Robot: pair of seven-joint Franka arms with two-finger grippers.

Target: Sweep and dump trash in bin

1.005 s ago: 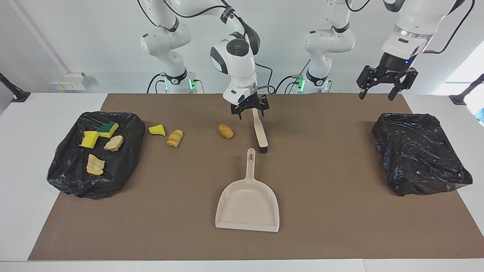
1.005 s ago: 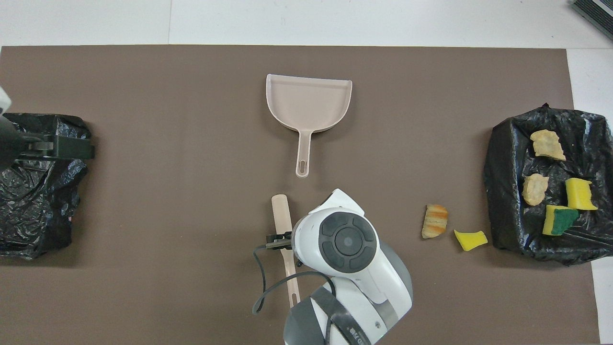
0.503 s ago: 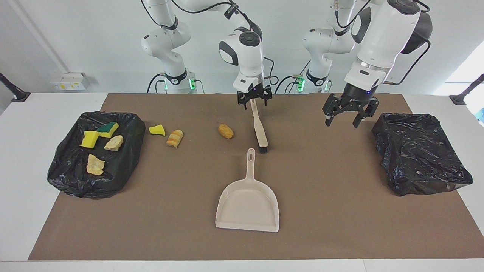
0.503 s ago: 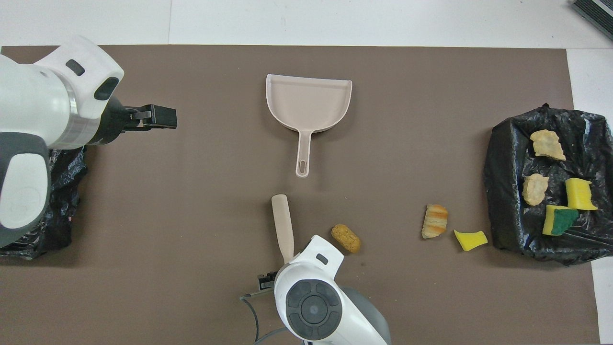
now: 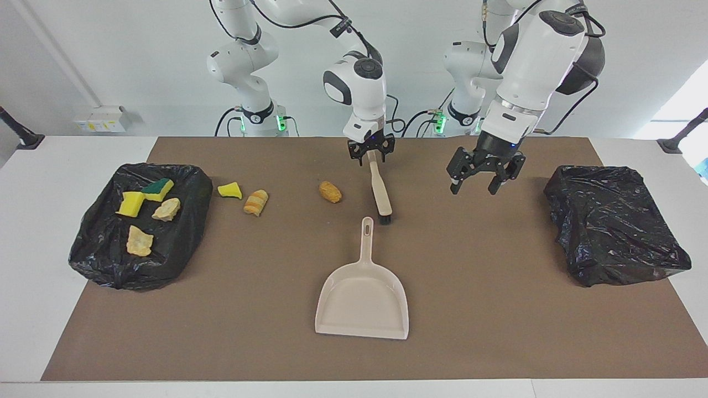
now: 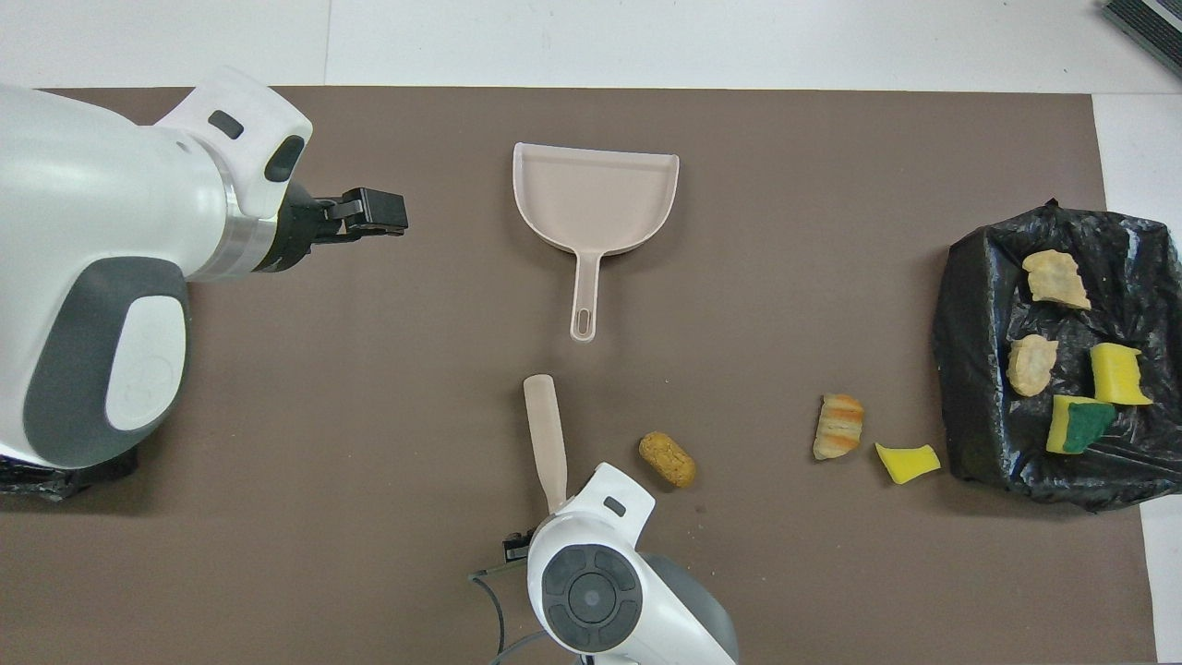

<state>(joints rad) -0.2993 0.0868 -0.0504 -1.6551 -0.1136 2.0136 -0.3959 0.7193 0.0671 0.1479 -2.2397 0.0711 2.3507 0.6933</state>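
Your right gripper [image 5: 371, 157] sat low over the handle end of the brush [image 5: 380, 190], fingers either side of the handle; you could not tell whether they were clamped on it. The brush lay on the mat [image 5: 498, 309], bristles pointing at the dustpan [image 5: 362, 298] handle, just short of touching it. Your left gripper [image 5: 480, 179] hung in the air, fingers spread and holding nothing, over bare mat between the brush and the bin [image 5: 614, 224] at the left arm's end. Three pieces of trash lay loose on the mat: a lump [image 5: 330, 192] just beside the brush, then a striped lump [image 5: 256, 202] and a yellow sponge [image 5: 229, 190] near the other bin [image 5: 99, 254]. Four more pieces lay in that bin. The mat around the dustpan stayed open out to its edge.
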